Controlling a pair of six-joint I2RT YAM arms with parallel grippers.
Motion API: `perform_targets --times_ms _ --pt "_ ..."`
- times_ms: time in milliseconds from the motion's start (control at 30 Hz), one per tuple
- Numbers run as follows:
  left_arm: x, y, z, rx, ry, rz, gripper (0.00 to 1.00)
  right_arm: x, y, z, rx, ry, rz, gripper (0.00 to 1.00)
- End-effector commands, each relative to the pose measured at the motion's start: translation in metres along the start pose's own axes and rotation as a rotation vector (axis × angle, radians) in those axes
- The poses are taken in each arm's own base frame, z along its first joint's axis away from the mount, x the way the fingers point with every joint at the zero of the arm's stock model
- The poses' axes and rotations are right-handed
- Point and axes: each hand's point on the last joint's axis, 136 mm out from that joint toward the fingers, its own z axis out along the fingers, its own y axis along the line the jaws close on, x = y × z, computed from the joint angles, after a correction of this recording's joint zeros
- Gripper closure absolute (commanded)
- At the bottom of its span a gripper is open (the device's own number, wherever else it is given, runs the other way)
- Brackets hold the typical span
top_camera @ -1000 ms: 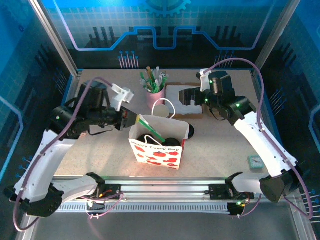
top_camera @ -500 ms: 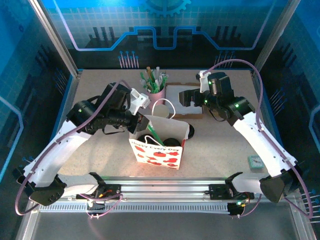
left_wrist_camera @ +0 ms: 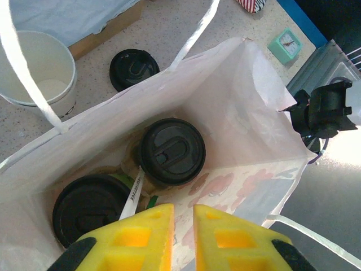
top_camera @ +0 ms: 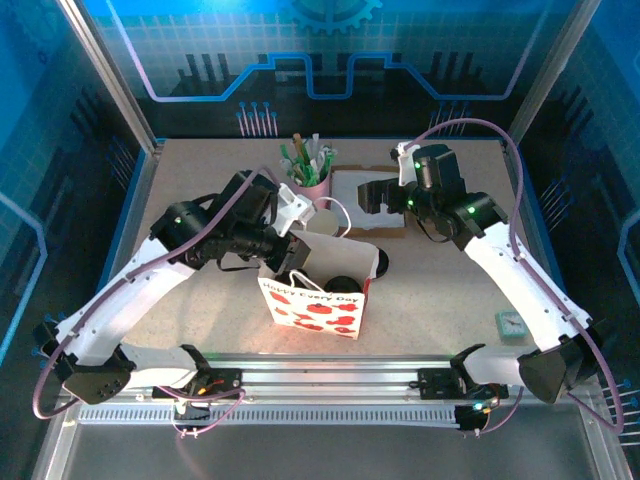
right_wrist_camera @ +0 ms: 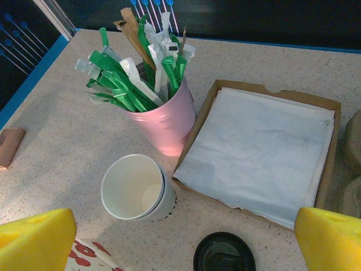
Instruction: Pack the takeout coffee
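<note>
The takeout coffee cup (right_wrist_camera: 138, 189), plain white and empty inside, stands on the table behind the bag; it also shows at the left of the left wrist view (left_wrist_camera: 39, 70). My left gripper (left_wrist_camera: 183, 226) hangs over the mouth of the white paper bag (top_camera: 312, 305), open by a narrow slit with nothing between its fingers. Below it in the bag are two black-lidded cups (left_wrist_camera: 172, 151) and a wrapped stick (left_wrist_camera: 132, 195). My right gripper (right_wrist_camera: 186, 237) is wide open above the table near the white cup, touching nothing.
A loose black lid (right_wrist_camera: 224, 254) lies beside the bag. The pink cup of green-and-white sticks (right_wrist_camera: 161, 113) and a cardboard tray of white paper (right_wrist_camera: 265, 152) stand at the back. A small teal clock (top_camera: 512, 323) sits at the right.
My left arm has swung right and over the bag's mouth. The green stick it held above the bag now lies inside the bag. The right arm has hardly moved.
</note>
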Motion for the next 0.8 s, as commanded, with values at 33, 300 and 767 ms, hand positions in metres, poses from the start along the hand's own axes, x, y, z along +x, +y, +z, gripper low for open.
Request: perform_targets --times_ms 33,300,767 --pt "-0.003 0.001 0.005 -0.019 -0.003 0.003 0.79 0.001 0.002 0.000 0.008 0.004 0.005 0.00" --pt "-0.026 0.008 -0.030 -0.115 -0.135 0.052 0.51 0.006 -0.006 0.004 0.051 0.029 -0.001 0.00" --pt "-0.066 0.041 -0.086 -0.273 -0.511 0.043 0.01 0.027 -0.043 0.036 0.173 0.182 0.108 0.00"
